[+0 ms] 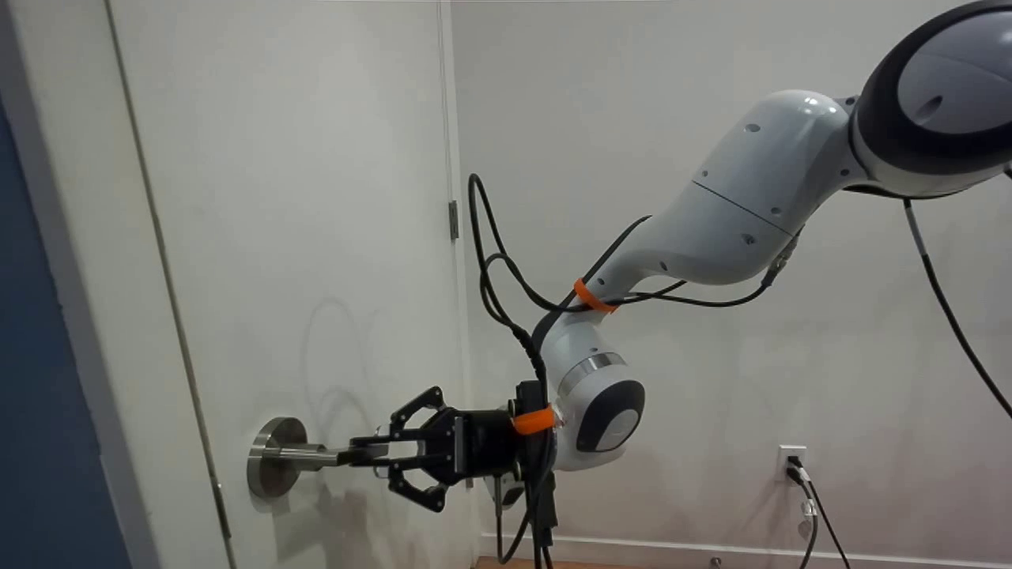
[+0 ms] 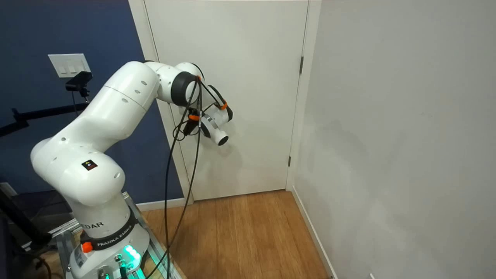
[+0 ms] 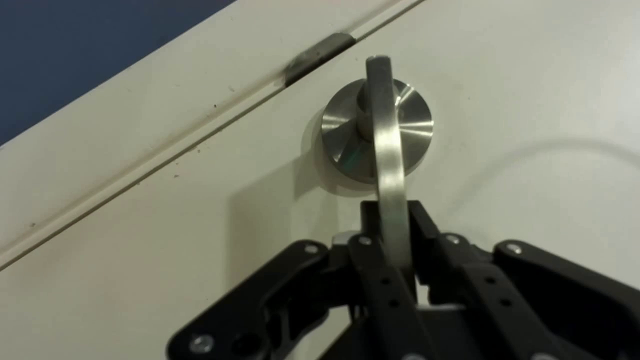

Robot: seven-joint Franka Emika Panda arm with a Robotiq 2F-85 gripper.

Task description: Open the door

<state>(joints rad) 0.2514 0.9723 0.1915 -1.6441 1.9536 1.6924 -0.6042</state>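
The white door (image 1: 261, 197) shows in both exterior views (image 2: 240, 58) and lies flush in its frame. Its silver lever handle (image 3: 387, 145) sits on a round rose and also shows in an exterior view (image 1: 304, 456), roughly level. My gripper (image 1: 357, 454) is closed on the lever, one finger above and one below it. In the wrist view the gripper (image 3: 391, 212) has a black fingertip on each side of the lever, close against it. The lever's free end is hidden between the fingers. In an exterior view the arm mostly hides the gripper and the handle.
The white door frame (image 3: 150, 105) runs beside the handle, with a metal strike plate (image 3: 320, 57) at the seam. Hinges (image 1: 453, 220) are on the door's far edge. A white side wall (image 2: 407, 135) stands beside it. Loose black cables (image 1: 506, 292) loop around the wrist.
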